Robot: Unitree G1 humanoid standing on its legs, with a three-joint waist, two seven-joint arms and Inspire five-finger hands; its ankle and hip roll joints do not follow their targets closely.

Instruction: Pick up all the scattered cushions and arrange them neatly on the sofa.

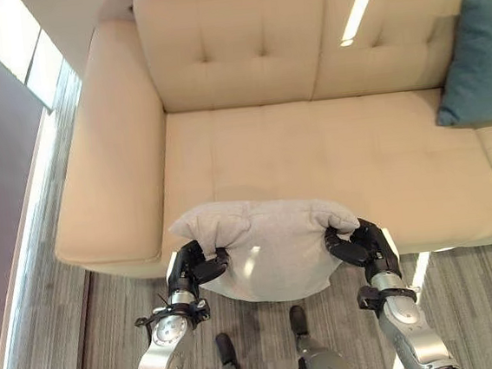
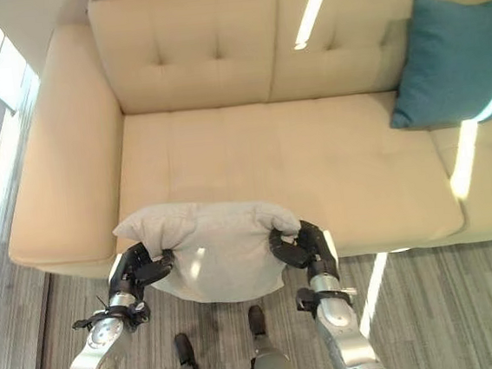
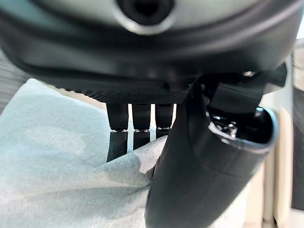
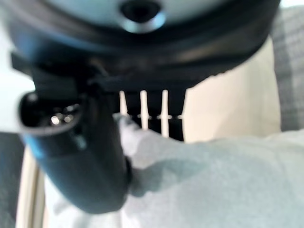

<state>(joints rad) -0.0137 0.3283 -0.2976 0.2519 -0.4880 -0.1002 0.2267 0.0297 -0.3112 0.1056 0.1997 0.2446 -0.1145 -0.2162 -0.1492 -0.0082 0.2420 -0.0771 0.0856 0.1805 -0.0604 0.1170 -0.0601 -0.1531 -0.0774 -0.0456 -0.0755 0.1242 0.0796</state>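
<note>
I hold a light grey cushion (image 1: 265, 244) between both hands at the front edge of the beige sofa (image 1: 313, 156), its upper edge over the seat and its lower part hanging over the floor. My left hand (image 1: 195, 266) pinches its left corner and my right hand (image 1: 356, 245) pinches its right corner. In the left wrist view the thumb (image 3: 190, 180) presses the grey cloth (image 3: 61, 166) against the fingers. The right wrist view shows the thumb (image 4: 90, 171) clamped on the cloth (image 4: 213, 185) the same way. A teal cushion (image 1: 481, 61) leans upright against the backrest at the right.
The sofa's left armrest (image 1: 111, 145) lies beyond my left hand. The seat (image 1: 313, 156) between the grey and teal cushions is bare. Grey striped floor (image 1: 474, 293) runs along the sofa front. A wall with a window (image 1: 6, 42) is at the far left.
</note>
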